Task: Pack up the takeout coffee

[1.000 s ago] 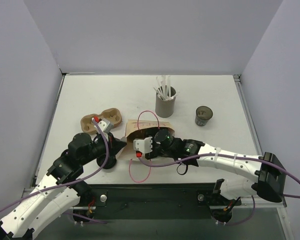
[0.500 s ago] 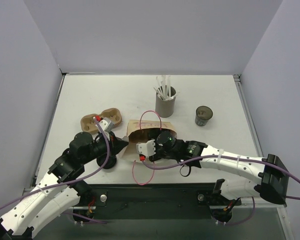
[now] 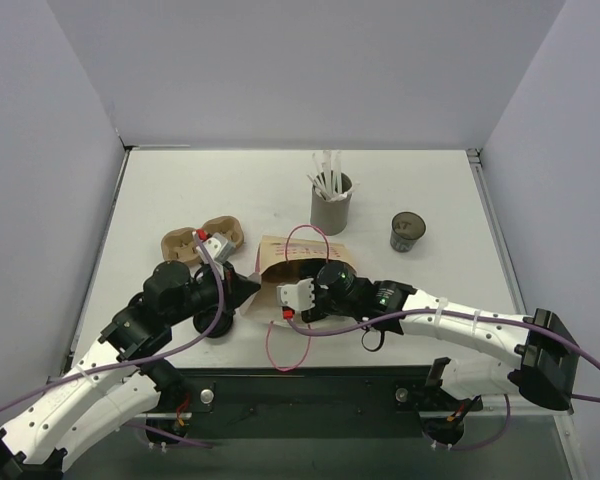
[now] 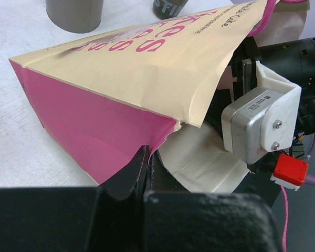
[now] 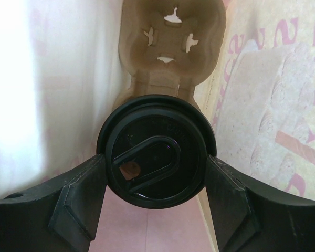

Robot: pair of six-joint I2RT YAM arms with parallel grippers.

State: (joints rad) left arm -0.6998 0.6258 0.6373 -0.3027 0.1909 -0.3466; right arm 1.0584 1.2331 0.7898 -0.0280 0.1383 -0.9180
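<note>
coffee cup clamped by its lid inside the bag

the paper bag lies on its side on the table, with its mouth toward the near edge. the left gripper is pinched tight on the edge of the bag's pink side wall at the mouth. the right gripper reaches into the bag and clamps the takeout coffee by the rim of its black sip lid, one finger on each side. the cup under the lid is hidden. beyond the lid, also inside the bag, lies a brown cup carrier, showing one well with slit flaps. another cup, short, dark and open-topped, stands upright on the table to the right of the grey straw holder. it is well apart from the bag and from both grippers. a second carrier rests on the table left of the bag, beside the left arm.
</note>
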